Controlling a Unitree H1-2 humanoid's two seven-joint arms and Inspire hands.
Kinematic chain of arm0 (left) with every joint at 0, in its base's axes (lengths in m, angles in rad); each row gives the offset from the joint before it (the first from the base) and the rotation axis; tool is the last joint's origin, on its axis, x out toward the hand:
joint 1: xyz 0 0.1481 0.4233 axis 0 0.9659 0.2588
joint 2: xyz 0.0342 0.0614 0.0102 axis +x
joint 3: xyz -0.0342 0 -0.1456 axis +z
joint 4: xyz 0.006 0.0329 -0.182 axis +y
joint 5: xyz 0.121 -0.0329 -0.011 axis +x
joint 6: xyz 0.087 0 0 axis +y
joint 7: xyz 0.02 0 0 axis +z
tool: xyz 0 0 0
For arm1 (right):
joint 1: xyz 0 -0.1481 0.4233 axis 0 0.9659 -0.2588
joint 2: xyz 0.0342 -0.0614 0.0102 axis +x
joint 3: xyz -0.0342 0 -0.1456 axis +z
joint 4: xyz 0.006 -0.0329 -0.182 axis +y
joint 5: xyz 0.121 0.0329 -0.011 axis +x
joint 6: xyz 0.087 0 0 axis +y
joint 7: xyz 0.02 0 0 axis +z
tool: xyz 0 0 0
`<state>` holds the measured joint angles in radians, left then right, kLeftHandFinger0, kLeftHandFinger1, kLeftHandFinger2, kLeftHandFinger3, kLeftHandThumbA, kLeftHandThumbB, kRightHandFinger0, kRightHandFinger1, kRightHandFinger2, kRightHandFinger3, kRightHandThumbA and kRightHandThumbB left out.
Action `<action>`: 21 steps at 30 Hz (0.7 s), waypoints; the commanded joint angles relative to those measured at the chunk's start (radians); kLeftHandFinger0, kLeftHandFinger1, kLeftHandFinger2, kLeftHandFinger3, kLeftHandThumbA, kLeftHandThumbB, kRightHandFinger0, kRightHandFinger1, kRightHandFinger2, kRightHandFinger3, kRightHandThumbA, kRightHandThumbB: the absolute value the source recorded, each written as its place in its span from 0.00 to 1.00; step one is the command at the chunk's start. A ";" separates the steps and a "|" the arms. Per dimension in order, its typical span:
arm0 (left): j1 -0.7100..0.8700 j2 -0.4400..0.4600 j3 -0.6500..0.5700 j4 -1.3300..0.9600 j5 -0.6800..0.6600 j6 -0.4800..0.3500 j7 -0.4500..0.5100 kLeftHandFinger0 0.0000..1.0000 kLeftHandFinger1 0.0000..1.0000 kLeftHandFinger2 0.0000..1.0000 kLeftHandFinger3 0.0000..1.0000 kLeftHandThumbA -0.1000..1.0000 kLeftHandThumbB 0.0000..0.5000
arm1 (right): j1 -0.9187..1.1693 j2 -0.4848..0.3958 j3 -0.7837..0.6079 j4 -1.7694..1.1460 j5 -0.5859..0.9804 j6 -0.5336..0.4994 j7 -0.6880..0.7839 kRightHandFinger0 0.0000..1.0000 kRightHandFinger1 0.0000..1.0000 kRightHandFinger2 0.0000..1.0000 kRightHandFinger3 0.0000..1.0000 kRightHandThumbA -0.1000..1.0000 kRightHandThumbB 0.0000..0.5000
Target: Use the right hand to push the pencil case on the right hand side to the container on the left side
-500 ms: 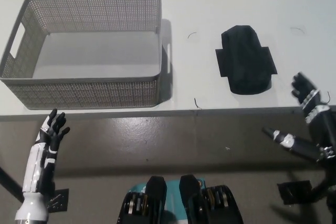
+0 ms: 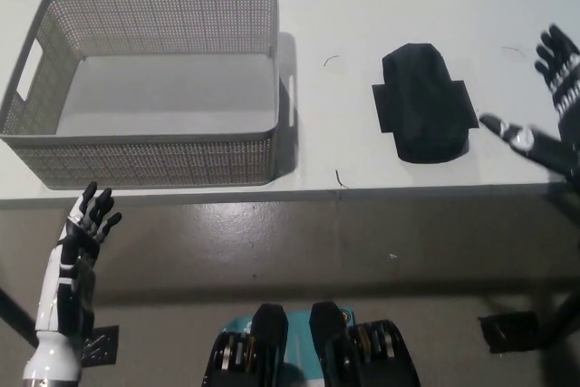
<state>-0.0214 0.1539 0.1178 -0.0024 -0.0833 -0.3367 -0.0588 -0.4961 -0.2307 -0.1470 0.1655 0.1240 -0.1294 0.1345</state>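
A black pencil case (image 2: pixel 424 104) lies flat on the white table, right of centre. The grey mesh container (image 2: pixel 145 156) stands at the left, with nothing inside it. My black right hand (image 2: pixel 546 101) is open over the table at the far right edge, fingers spread, a short gap to the right of the pencil case and not touching it. My white left hand (image 2: pixel 83 228) rests open at the lower left, in front of the table's edge, below the container.
The table's front edge (image 2: pixel 362 189) runs across the picture just below the pencil case and the container. A bare strip of table (image 2: pixel 331 88) separates the container from the pencil case.
My right hand has risen and moved further over the table, right of the pencil case. The left hand has barely moved. The pencil case and container have not moved.
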 commanded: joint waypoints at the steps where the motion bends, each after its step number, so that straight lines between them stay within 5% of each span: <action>1: 0.002 0.020 -0.006 -0.059 -0.005 -0.026 -0.018 1.00 1.00 1.00 1.00 1.00 0.23 | -0.133 -0.029 -0.002 0.077 -0.007 -0.025 -0.012 1.00 1.00 1.00 1.00 1.00 0.53; 5: 0.006 0.018 -0.007 -0.074 -0.001 -0.017 -0.021 1.00 1.00 1.00 1.00 1.00 0.30 | -0.223 -0.025 0.001 0.195 -0.007 -0.033 -0.014 1.00 1.00 1.00 1.00 1.00 0.58; 13: 0.039 0.007 -0.018 -0.099 0.021 -0.034 -0.020 1.00 1.00 1.00 1.00 1.00 0.30 | -0.442 -0.008 -0.019 0.582 0.040 -0.064 0.004 1.00 1.00 1.00 1.00 1.00 0.40; 18: 0.053 -0.001 -0.019 -0.103 0.036 -0.043 -0.013 1.00 1.00 1.00 1.00 1.00 0.34 | -0.572 -0.010 -0.019 0.857 0.043 -0.106 0.018 1.00 1.00 1.00 1.00 1.00 0.45; 21: 0.062 -0.003 -0.017 -0.106 0.023 -0.048 -0.016 1.00 1.00 1.00 1.00 1.00 0.27 | -0.644 -0.002 -0.020 1.030 0.035 -0.126 -0.019 1.00 1.00 1.00 1.00 1.00 0.46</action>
<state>0.0311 0.1475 0.1033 -0.0673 -0.0644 -0.3399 -0.0754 -1.0133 -0.2310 -0.1514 1.0690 0.1444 -0.1659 0.1371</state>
